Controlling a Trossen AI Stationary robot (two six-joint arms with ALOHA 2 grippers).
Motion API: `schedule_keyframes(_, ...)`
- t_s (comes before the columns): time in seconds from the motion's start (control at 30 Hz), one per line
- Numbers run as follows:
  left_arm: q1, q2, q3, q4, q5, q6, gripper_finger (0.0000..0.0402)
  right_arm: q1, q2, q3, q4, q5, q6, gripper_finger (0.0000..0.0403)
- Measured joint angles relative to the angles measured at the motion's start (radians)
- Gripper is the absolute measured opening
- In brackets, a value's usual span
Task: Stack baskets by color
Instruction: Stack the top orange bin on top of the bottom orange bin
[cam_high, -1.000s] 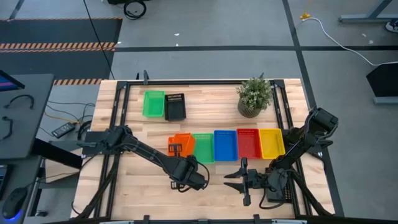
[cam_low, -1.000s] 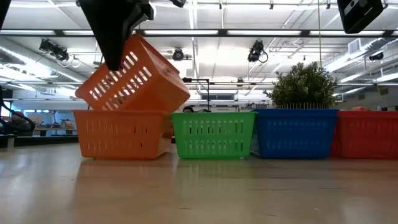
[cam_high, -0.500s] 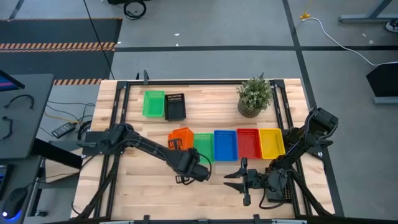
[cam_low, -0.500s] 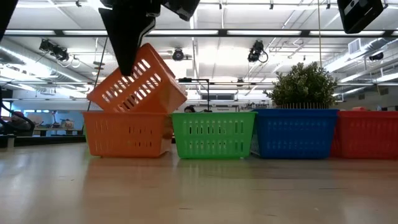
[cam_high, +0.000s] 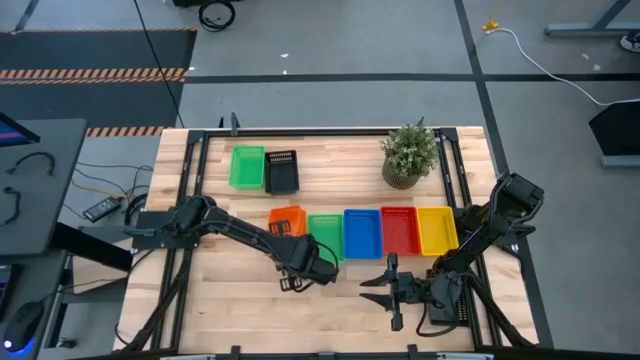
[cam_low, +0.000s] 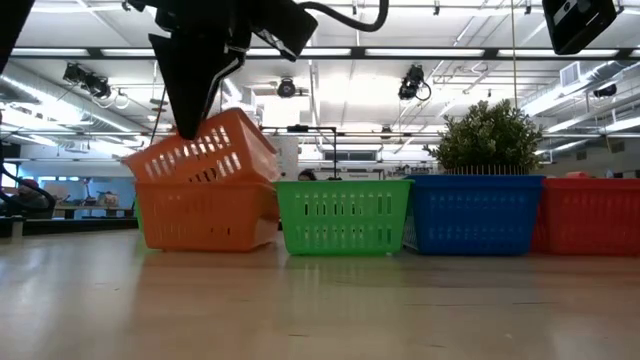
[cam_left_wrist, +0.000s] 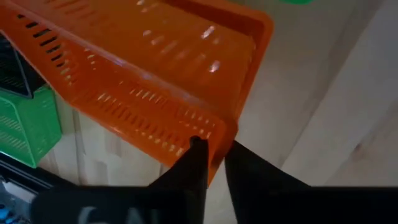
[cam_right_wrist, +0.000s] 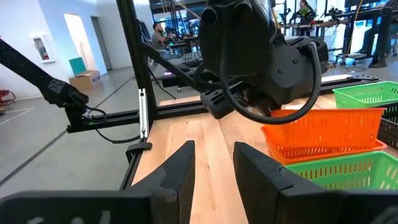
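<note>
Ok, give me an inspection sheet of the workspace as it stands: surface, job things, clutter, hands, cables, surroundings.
Surface: wooden table in a dark frame.
Job things: row of orange stack, green, blue, red, yellow; spare green and black at the back. Upper orange basket sits tilted in the lower one.
Clutter: plant.
Hands: left hand slightly open around the upper orange basket's rim; right hand open, idle at the front edge.
Cables: a white one on the floor beyond the table.
Surroundings: desk beside the table; a person far off.
</note>
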Motion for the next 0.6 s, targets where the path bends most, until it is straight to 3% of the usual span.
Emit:
schedule_keyframes(0.23,0.006,0.000,0.014,-0.003,0.044,0.052,0.0140,0.000,0.000,0.000,-0.005,0.000,0.000,0.0115)
schedule_keyframes(0.43,-0.003,-0.004,0.146,0.001,0.085,0.100,0.0184,0.000,0.000,0.000,-0.007,0.000,0.000,0.0115)
schedule_keyframes(0.53,-0.013,-0.029,0.194,0.002,0.022,0.131,0.0184,0.000,0.000,0.000,-0.008,0.000,0.000,0.0115)
schedule_keyframes(0.6,-0.011,-0.049,0.195,0.000,-0.104,0.176,0.0174,0.000,0.000,0.000,-0.008,0.000,0.000,0.0115)
